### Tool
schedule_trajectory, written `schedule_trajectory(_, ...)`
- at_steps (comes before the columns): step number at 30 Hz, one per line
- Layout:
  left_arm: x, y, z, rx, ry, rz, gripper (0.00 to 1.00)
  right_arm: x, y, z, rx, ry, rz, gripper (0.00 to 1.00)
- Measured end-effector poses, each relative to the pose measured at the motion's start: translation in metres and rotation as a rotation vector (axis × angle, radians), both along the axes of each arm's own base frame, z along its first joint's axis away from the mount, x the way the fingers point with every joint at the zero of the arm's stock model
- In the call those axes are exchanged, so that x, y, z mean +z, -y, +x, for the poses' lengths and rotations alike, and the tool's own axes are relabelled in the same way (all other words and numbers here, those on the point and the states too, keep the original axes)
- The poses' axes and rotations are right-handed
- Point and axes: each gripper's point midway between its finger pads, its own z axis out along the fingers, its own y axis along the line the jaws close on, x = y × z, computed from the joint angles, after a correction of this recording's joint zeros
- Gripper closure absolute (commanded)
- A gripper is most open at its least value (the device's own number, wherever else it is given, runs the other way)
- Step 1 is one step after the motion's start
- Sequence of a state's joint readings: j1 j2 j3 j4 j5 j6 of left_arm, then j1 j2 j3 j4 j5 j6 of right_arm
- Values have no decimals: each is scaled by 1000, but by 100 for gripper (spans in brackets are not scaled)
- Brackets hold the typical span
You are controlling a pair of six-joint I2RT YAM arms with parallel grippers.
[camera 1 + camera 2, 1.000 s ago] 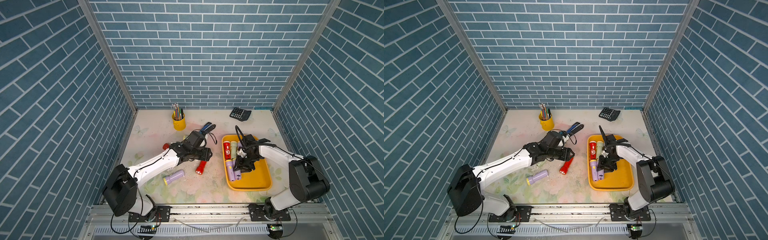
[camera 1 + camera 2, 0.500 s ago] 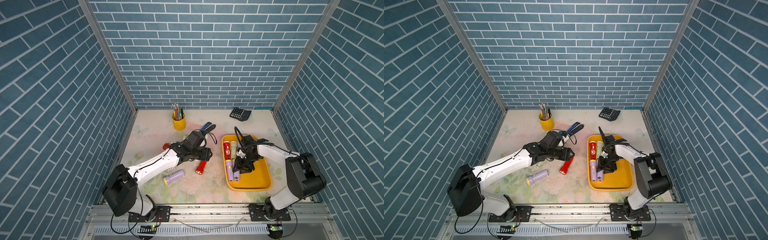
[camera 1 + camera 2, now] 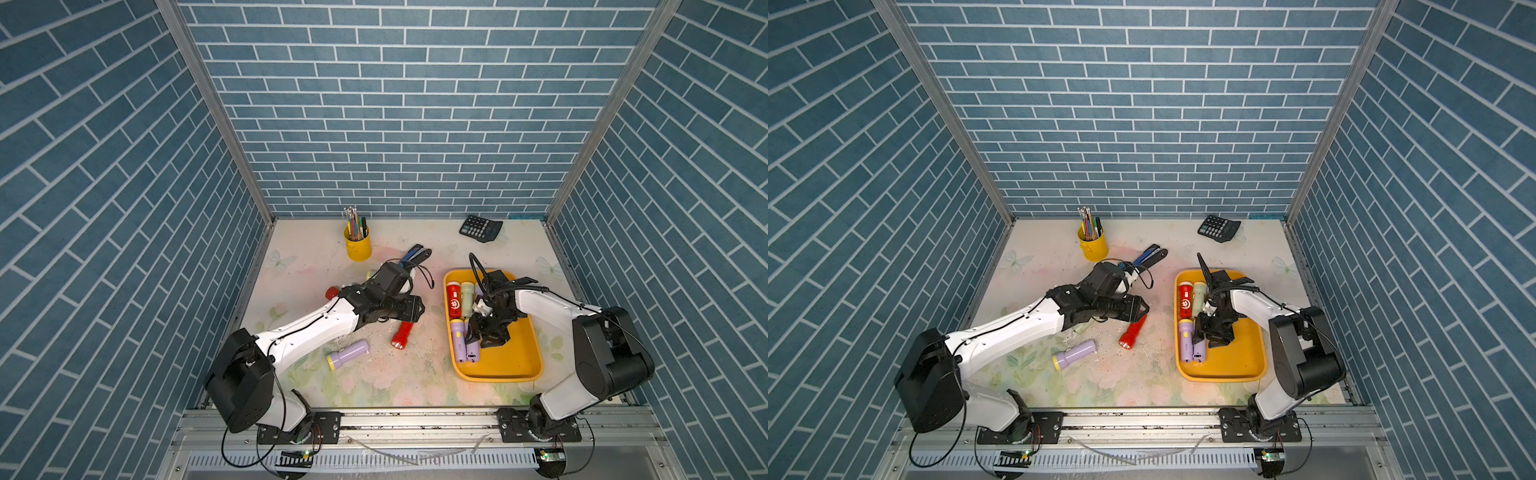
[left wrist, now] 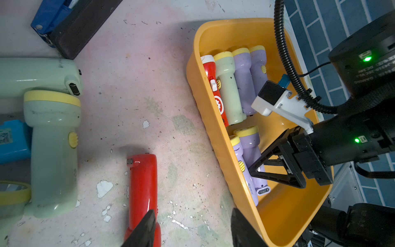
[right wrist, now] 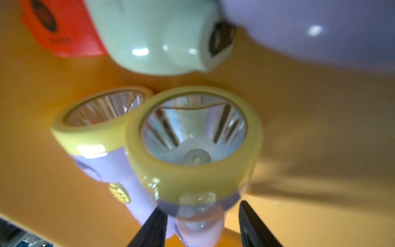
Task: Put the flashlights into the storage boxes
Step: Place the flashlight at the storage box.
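- Six flashlights lie in the yellow tray [image 3: 519, 365]. On the table, a red flashlight [image 3: 402, 334] and a lilac flashlight [image 3: 348, 353] wait outside it.
- The right pincer [image 5: 201, 208] stands narrowly parted around a lilac torch [image 5: 192, 149] lying in the tray. One finger is close against it, so lifting away could drag or tip it.
- The left pincer [image 4: 192, 213] is parted and empty. One finger overlaps the red flashlight, so closing there may roll it away.
- Only the left wrist view shows pale green flashlights [image 4: 53, 154] on the table; in the top views the arm hides them.
- Only the right wrist view shows the gap beside the torch.
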State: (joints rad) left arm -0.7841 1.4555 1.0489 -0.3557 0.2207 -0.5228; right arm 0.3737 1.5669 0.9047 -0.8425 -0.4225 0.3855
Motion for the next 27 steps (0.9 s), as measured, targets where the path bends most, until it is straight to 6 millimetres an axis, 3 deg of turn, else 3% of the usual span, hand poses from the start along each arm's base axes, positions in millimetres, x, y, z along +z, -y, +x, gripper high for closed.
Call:
schedule_trajectory(18, 0, -11, -7, 16, 8, 0, 42, 27, 1, 0, 1, 91, -14, 44)
schedule_trajectory(27, 0, -29, -15, 58, -6, 11, 41, 54, -29, 9, 126, 252, -21, 44)
